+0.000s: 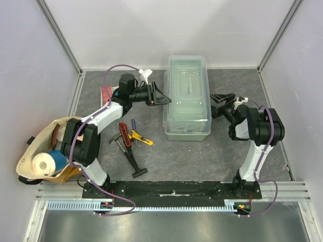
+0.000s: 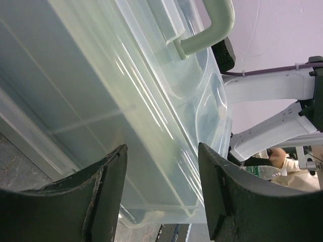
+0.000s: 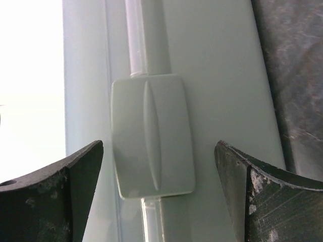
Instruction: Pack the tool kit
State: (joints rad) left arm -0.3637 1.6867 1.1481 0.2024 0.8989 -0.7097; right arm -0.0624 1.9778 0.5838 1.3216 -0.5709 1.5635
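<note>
The pale-green translucent toolbox stands closed in the middle of the table, and its side wall and handle fill the left wrist view. My left gripper is open at the box's left side, jaws apart with the box's wall and lower rim showing between them. My right gripper is open at the right side, its fingers either side of a grey latch. A black hammer, red-black cutter, yellow knife and blue screwdriver lie left of the box.
A tan cloth bag holding a paper roll sits at the left edge. A flat red-and-blue packet lies behind the left arm. White walls enclose the table on three sides.
</note>
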